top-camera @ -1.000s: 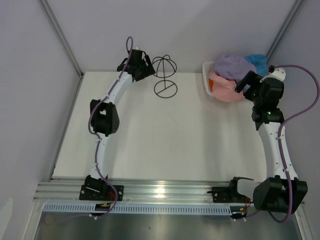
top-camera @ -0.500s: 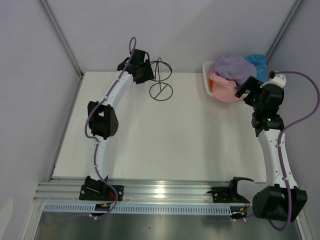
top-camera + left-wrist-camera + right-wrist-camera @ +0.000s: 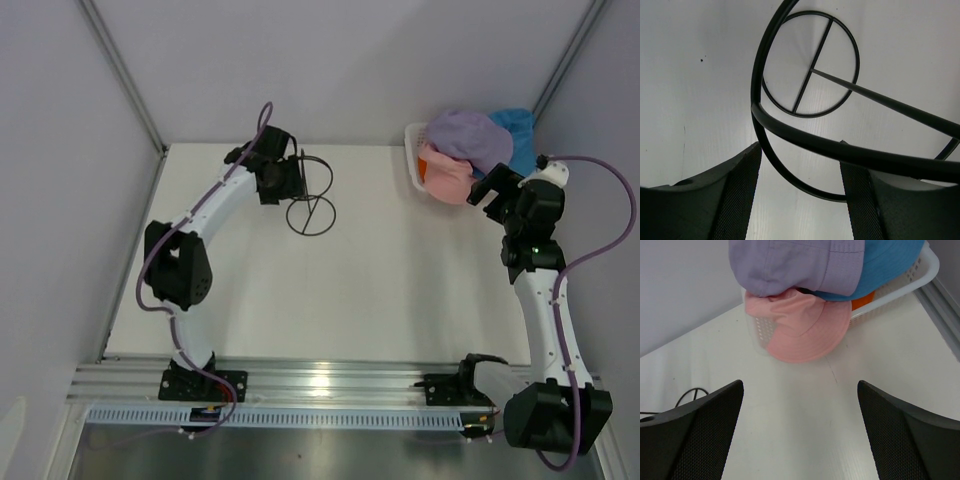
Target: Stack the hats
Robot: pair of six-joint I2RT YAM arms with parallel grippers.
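The hats are piled in a white mesh basket (image 3: 412, 162) at the back right: lavender (image 3: 468, 135) on top, pink (image 3: 445, 177) hanging over the front wall, blue (image 3: 517, 122) behind. In the right wrist view I see lavender (image 3: 790, 265), pink (image 3: 802, 332), blue (image 3: 890, 262) and a sliver of orange (image 3: 862, 303). My right gripper (image 3: 487, 182) is open and empty (image 3: 800, 440), just short of the pink hat. My left gripper (image 3: 290, 180) is part open at the upright black wire stand (image 3: 310, 215), with its wires between the jaws (image 3: 800, 200).
The basket wall (image 3: 900, 282) stands close to the right table edge and a metal rail (image 3: 940, 300). The stand's round base (image 3: 812, 70) faces the left wrist camera. Grey walls enclose the back and sides.
My left gripper has pulled the wire stand forward from the back wall, keeping it upright. My right gripper has drawn back a little from the basket.
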